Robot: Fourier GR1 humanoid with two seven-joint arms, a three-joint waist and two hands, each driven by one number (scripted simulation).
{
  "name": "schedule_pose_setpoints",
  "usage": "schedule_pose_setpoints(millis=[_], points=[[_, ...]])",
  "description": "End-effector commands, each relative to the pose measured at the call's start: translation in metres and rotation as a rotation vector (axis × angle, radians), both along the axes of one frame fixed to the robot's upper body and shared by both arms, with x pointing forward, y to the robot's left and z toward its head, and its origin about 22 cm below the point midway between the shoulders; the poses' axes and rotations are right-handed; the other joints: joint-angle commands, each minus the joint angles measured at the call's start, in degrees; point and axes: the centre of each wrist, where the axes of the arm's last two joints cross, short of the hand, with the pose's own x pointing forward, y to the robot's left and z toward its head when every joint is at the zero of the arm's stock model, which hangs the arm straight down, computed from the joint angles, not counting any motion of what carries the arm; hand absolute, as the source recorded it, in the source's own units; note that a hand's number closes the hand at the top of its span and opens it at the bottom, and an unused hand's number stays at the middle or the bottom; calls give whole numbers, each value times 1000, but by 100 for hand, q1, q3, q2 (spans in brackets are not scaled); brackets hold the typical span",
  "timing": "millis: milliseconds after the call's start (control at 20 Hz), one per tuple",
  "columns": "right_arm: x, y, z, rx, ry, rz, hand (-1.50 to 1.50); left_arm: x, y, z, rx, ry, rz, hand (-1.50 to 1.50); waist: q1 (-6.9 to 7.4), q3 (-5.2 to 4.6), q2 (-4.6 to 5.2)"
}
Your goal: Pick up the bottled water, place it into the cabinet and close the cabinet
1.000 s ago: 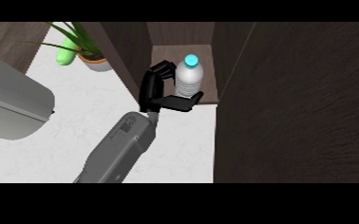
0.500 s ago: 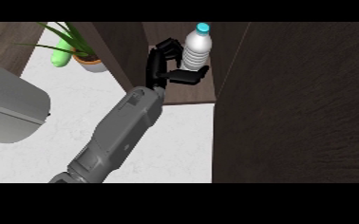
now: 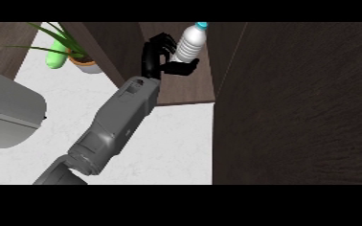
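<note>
Inside, the bottled water (image 3: 189,44) is tilting over the cabinet (image 3: 185,87) shelf, seemingly still cradled between the curled fingers and thumb of the left hand (image 3: 158,57); a potted plant (image 3: 76,53) is sitting beyond the knuckles.

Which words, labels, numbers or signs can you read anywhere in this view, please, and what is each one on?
None can be read.
The bottle, with its blue cap, shows plain white sides; no label or print can be made out.
The hand curled round it is plain black, with no marking.
The dark wooden cabinet, the potted plant and the grey object at the left edge bear no text either.
</note>
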Motion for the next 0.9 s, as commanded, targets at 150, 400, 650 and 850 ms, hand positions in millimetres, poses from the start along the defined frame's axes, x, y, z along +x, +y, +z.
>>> schedule_pose_setpoints(millis=[150, 400, 650, 850], points=[[2, 3, 12, 56, -34, 30, -150, 2, 23, -16, -15, -15, 109, 150, -80, -10, 76], [-1, 2, 4, 66, -28, 39, -150, 10, 34, -7, 137, -53, 141, -150, -149, -3, 52], [3, 1, 9, 63, -45, 45, -150, 23, 34, 16, 201, -98, 153, -150, -219, -6, 115], [-1, -1, 4, 75, -27, 71, -150, 19, 32, 7, 188, -107, 189, -150, -241, -6, 101]])
